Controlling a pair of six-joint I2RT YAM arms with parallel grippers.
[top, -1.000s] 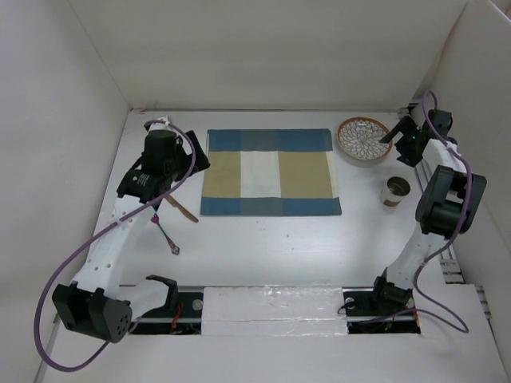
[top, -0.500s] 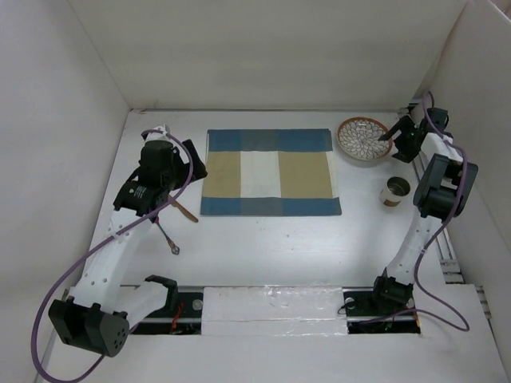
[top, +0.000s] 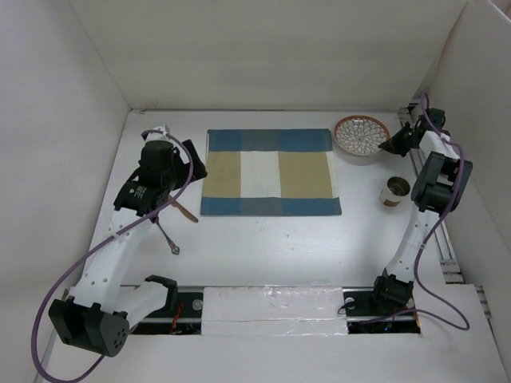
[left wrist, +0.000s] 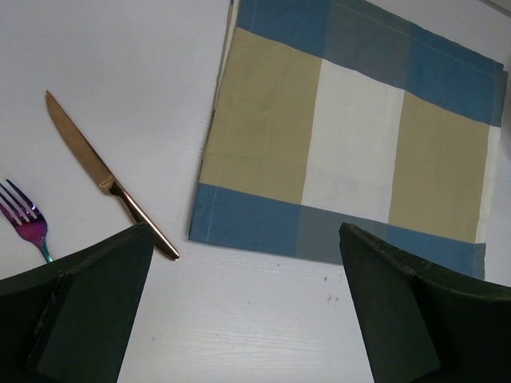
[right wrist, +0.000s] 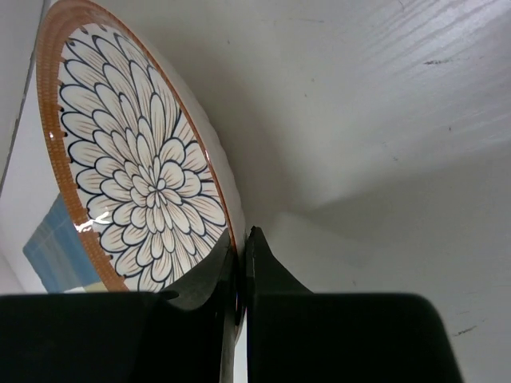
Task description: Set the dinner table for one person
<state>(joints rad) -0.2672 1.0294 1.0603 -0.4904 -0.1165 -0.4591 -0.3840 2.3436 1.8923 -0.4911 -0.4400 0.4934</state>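
White dinner table (right wrist: 375, 112) lies beneath the right gripper (right wrist: 242, 259), which pinches the bowl (right wrist: 152, 183) rim.

Left gripper (left wrist: 245, 263): the two dark fingers (left wrist: 88, 303) stand at the lower corners, spread wide. Between and beyond them lies the white dinner table (left wrist: 120, 48). A blue-and-beige checked placemat (left wrist: 351, 136) lies flat, its top cut by the frame and its near right corner hidden behind a finger. A copper-coloured knife (left wrist: 108, 179) lies diagonally, blade tip far-left, handle end just beside the placemat's near left corner (a thin strip of table between). An iridescent purple fork (left wrist: 28, 223) lies apart from the knife, its handle hidden by the finger.
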